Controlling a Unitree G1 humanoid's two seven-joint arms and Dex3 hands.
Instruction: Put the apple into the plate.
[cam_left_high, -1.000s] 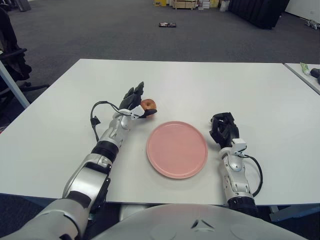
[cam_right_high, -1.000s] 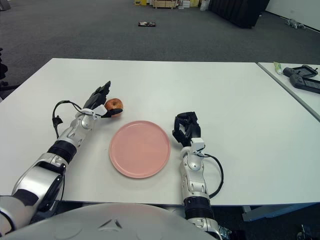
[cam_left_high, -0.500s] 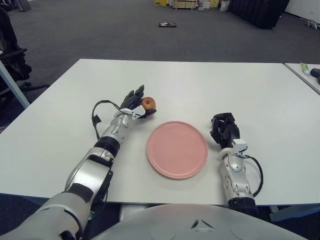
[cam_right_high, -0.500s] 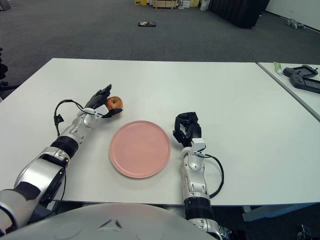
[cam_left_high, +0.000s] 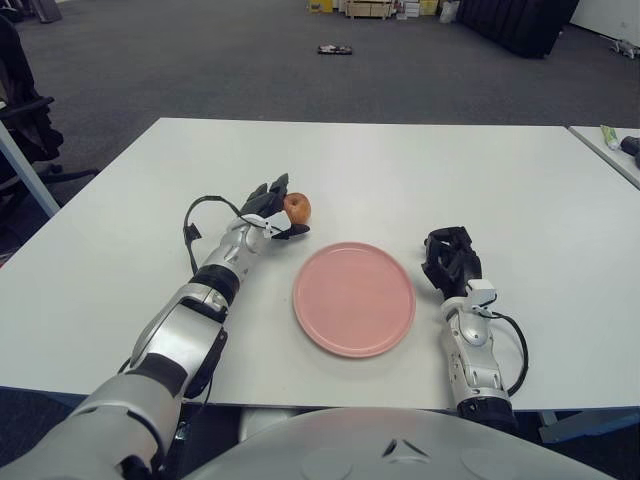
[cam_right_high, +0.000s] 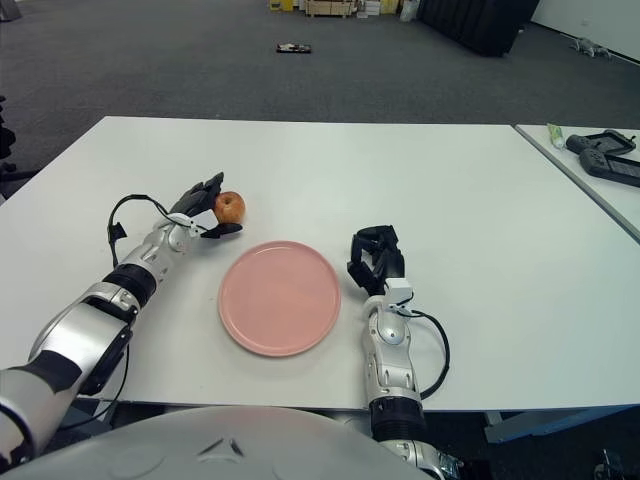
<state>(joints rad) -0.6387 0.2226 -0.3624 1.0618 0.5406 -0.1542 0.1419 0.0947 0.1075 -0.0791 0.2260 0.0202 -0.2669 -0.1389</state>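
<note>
Just behind the left rim of the pink plate (cam_left_high: 354, 298), the small red-and-yellow apple (cam_left_high: 297, 208) sits on the white table (cam_left_high: 400, 170), clear of the plate and not yet in it. The left hand (cam_left_high: 268, 209) reaches forward across the table and is at the apple's left side: its dark fingers (cam_left_high: 272, 192) are spread and stand up beside and behind the fruit, and a lower finger stretches along the tabletop under its near side. Whether those fingers press the apple or only bracket it cannot be made out, so the hand reads as cupped loosely around it, not clamped. A black cable loops off the left wrist. The right hand (cam_right_high: 374, 256) shows just to the right of the plate, its dark fingers curled in on themselves and holding nothing. The plate lies flat, between the two forearms, with nothing on it. At the far right, on a neighbouring table (cam_right_high: 600, 180), lie a black controller (cam_right_high: 605, 152) and a small green-and-white tube (cam_right_high: 555, 134). Grey carpet (cam_left_high: 200, 60) stretches away beyond the table, with a small dark object (cam_left_high: 334, 49) lying on it.
</note>
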